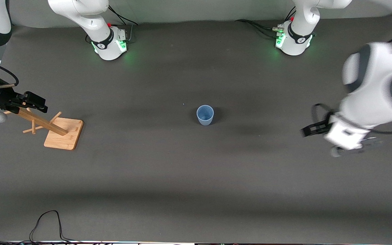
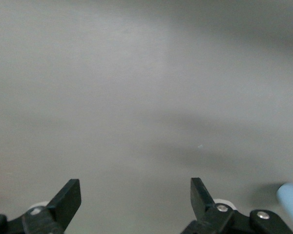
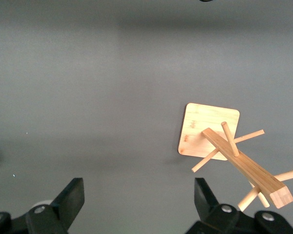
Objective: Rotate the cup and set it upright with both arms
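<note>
The cup (image 1: pixel 205 115) stands upright, unlabelled; left claw (image 2: pixel 135 201) and right claw (image 3: pixel 138 200) both released.

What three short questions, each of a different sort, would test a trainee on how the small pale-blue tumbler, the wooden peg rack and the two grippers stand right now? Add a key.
1. True or false: the small pale-blue tapered plastic cup lies on its side.
2. Multiple choice: the black two-finger right gripper is over (A) the cup, (B) the table beside the pale wooden peg rack on its square base, (C) a robot base.
3. Fill in: the black two-finger left gripper has its fingers ____.

Key
1. False: it stands upright, mouth up, mid-table on the dark grey table mat.
2. B: toward the right arm's end of the table.
3. Open, holding nothing, toward the left arm's end.
</note>
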